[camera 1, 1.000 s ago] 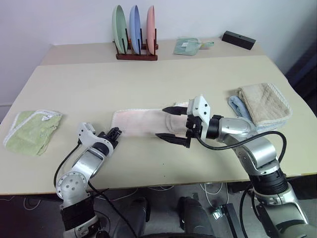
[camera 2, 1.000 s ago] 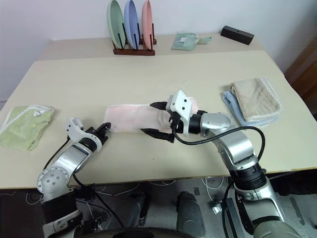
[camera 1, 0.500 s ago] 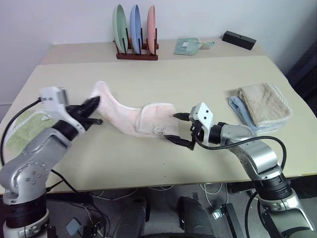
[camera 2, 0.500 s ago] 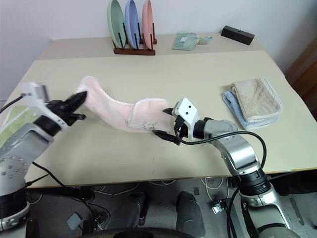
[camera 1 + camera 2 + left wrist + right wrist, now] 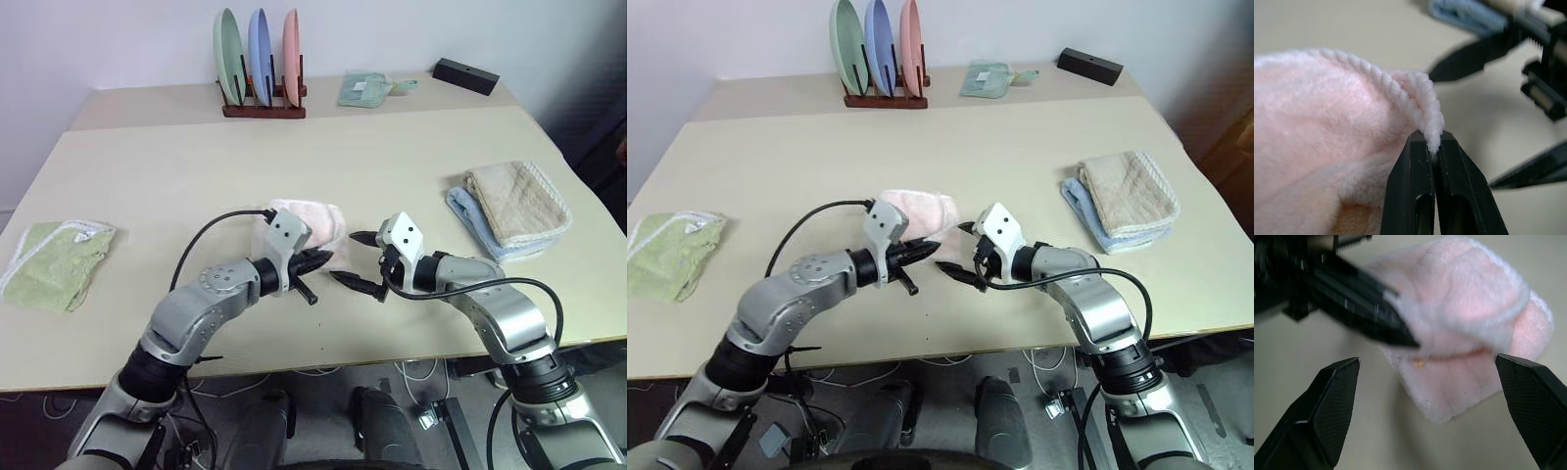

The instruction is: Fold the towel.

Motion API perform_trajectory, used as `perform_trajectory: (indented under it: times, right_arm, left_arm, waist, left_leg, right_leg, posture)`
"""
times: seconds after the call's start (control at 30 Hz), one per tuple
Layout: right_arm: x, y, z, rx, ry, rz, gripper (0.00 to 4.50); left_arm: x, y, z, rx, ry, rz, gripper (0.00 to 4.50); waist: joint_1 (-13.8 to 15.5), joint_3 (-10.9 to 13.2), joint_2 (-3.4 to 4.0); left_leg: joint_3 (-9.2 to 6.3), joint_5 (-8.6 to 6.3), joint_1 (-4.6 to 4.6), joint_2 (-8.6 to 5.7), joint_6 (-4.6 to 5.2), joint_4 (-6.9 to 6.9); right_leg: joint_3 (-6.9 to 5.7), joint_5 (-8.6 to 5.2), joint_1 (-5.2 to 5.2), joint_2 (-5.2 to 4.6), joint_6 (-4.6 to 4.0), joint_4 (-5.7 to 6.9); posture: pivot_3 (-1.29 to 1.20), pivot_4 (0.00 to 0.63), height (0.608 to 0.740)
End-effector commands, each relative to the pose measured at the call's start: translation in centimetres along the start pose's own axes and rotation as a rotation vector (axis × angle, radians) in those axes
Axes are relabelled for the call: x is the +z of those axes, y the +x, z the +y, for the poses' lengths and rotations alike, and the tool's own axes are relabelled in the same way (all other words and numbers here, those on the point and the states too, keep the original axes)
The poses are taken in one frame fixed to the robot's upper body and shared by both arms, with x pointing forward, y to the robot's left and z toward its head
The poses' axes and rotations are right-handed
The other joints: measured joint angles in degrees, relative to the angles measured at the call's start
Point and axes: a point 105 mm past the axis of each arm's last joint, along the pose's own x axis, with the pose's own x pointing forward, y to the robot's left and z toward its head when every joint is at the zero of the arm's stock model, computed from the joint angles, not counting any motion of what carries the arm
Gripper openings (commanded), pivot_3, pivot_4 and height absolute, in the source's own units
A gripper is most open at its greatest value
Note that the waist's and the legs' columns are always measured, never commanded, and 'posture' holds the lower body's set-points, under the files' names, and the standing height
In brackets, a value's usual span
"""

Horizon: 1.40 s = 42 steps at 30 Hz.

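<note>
The left gripper (image 5: 315, 261) pinches the corded edge of the pale pink towel (image 5: 312, 223) between closed fingers (image 5: 1418, 169), holding that edge over the towel's near right end at the middle of the table (image 5: 147, 176). The right gripper (image 5: 359, 259), jaws spread wide and empty, faces it from just beside, fingertips pointing at the same end. The towel lies bunched directly behind the two grippers, doubled over on itself, its lower layer flat on the table. The left gripper is the nearer, already holding the cloth; the right appears placed to pin or take the carried edge. A green towel (image 5: 57, 262) and a beige towel (image 5: 517, 201) lie well apart at either side.
</note>
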Motion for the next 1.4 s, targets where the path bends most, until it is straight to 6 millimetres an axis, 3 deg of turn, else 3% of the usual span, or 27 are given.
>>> perform_trajectory:
  times: [0.03,0.1,0.2,0.33,0.53,0.63,0.77,0.83,0.97,1.07,1.23,1.33,1.4]
  right_arm:
    - [1.1,-0.6,-0.3,-0.03,-0.046,-0.032,4.5]
    - [1.1,-0.6,-0.3,-0.032,-0.047,-0.032,4.5]
    - [1.2,-0.5,-0.5,-0.037,-0.048,-0.031,4.5]
    - [1.2,-0.6,-1.2,-0.054,-0.058,-0.024,4.5]
    - [1.5,-1.4,-2.8,-0.1,-0.082,-0.022,4.5]
    - [1.8,-1.6,-3.8,-0.126,-0.08,-0.022,3.18]
    - [3.5,-1.3,-4.5,-0.127,-0.126,-0.062,1.1]
    - [4.4,-0.8,-4.3,-0.115,-0.14,-0.089,0.06]
    - [6.6,2.2,-3.8,-0.092,-0.126,-0.154,0.06]
    - [6.6,4.3,-3.7,-0.092,-0.093,-0.146,0.06]
    - [1.7,7.2,-3.9,-0.141,0.085,-0.008,0.06]
    - [-1.4,7.6,-3.0,-0.123,0.085,0.082,0.06]
    - [-2.1,7.4,-2.6,-0.115,0.078,0.101,0.06]
  left_arm:
    - [1.4,0.3,-0.3,-0.022,0.03,-0.059,0.05]
    - [1.5,0.3,-0.5,-0.037,0.018,-0.067,0.05]
    - [1.9,-0.2,-1.0,-0.064,-0.006,-0.087,0.9]
    - [2.7,-2.1,-1.0,-0.08,-0.048,-0.127,2.84]
    - [2.3,-7.8,0.1,-0.049,-0.096,-0.141,2.84]
    - [3.0,-9.4,0.8,-0.014,-0.109,-0.178,2.06]
    - [4.7,-10.7,3.8,0.125,-0.11,-0.269,0.06]
    - [5.2,-10.6,5.1,0.186,-0.12,-0.293,0.0]
    - [4.6,-8.2,7.7,0.315,-0.063,-0.234,0.0]
    - [3.4,-6.0,8.1,0.311,-0.07,-0.19,0.0]
    - [-0.7,-2.8,7.0,0.253,-0.053,-0.059,0.0]
    - [-2.9,-2.2,7.3,0.27,-0.053,0.005,0.0]
    - [-3.8,-2.1,7.4,0.282,-0.048,0.028,0.0]
  waist:
    - [0.1,0.0,0.0]
    - [0.2,0.0,0.0]
    - [0.2,0.0,0.0]
    - [0.0,0.0,0.0]
    - [-0.9,0.0,0.03]
    - [-0.8,0.0,0.02]
    - [-0.8,0.0,0.02]
    - [-0.8,0.0,0.01]
    - [-1.0,0.0,0.01]
    - [-1.1,0.0,0.02]
    - [-1.0,0.0,0.01]
    - [-1.0,0.0,0.02]
    - [-1.1,-0.1,0.09]
  left_leg:
    - [-0.01,0.0,0.0,0.0,0.0,0.0]
    - [-0.02,0.0,0.0,0.0,0.0,0.01]
    - [-0.07,0.0,0.0,0.0,0.0,0.01]
    - [-0.14,0.0,0.0,0.01,0.0,-0.01]
    - [-0.17,0.0,0.02,0.04,0.0,-0.05]
    - [-0.18,0.0,0.0,0.03,0.0,-0.01]
    - [-0.18,0.0,0.0,0.02,0.0,0.01]
    - [-0.18,0.0,0.0,0.01,0.0,0.01]
    - [-0.16,0.01,0.01,0.0,-0.01,0.0]
    - [-0.13,0.03,0.04,-0.06,-0.05,-0.04]
    - [-0.16,0.18,-0.01,-0.07,-0.31,-0.05]
    - [-0.17,0.15,-0.04,-0.07,-0.27,-0.06]
    - [-0.17,0.09,-0.01,-0.07,-0.16,-0.05]
  right_leg:
    - [0.0,0.0,0.0,-0.01,0.0,0.0]
    - [0.0,0.0,0.0,-0.01,0.0,0.0]
    - [0.0,0.0,0.0,-0.01,0.01,0.0]
    - [0.0,0.0,-0.01,-0.01,0.01,0.01]
    - [-0.01,0.0,-0.04,-0.01,0.01,0.05]
    - [-0.01,-0.01,-0.03,-0.01,0.0,0.04]
    - [-0.01,-0.01,0.0,-0.02,0.0,0.03]
    - [-0.03,-0.01,0.0,-0.02,0.0,0.03]
    - [-0.02,0.01,0.0,-0.02,0.01,0.03]
    - [-0.02,0.02,-0.02,0.02,0.0,0.05]
    - [0.0,0.06,-0.06,-0.01,0.05,0.05]
    - [0.01,0.07,-0.1,-0.03,0.06,0.06]
    - [0.01,0.07,-0.11,-0.03,0.06,0.11]
  posture:
    - [0.0,0.15,0.74]
    - [0.0,0.15,0.74]
    - [0.0,0.15,0.74]
    - [0.0,0.15,0.74]
    - [0.0,0.15,0.74]
    - [0.0,0.15,0.74]
    - [0.0,0.15,0.74]
    - [0.0,0.15,0.74]
    - [0.0,0.15,0.74]
    - [0.0,0.15,0.74]
    - [0.0,0.15,0.74]
    - [0.0,0.15,0.74]
    - [0.0,0.15,0.74]
